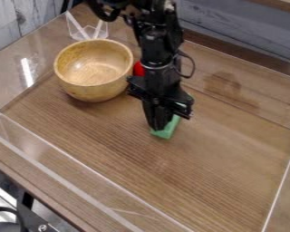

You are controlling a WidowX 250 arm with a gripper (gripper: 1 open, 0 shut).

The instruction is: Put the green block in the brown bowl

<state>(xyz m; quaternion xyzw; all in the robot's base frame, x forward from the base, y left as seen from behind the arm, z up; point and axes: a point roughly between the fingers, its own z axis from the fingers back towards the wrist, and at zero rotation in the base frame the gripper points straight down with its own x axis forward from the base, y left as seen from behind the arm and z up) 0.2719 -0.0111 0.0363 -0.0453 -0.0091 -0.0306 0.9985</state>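
Hiding most of the green block (167, 130), the fingers (163, 116) appear closed in front of it on the table (220, 172).

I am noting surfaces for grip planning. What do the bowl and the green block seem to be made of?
The brown bowl looks like light wood with a smooth finish: tan colour, faint grain. The green block looks matte, maybe painted wood or foam; it is mostly hidden by the gripper, so I cannot tell.

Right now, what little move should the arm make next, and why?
Probably open the fingers and line them up over the green block, then close. The gripper points straight down in front of it, the block still lies on the table, and the brown bowl stands empty to its left.
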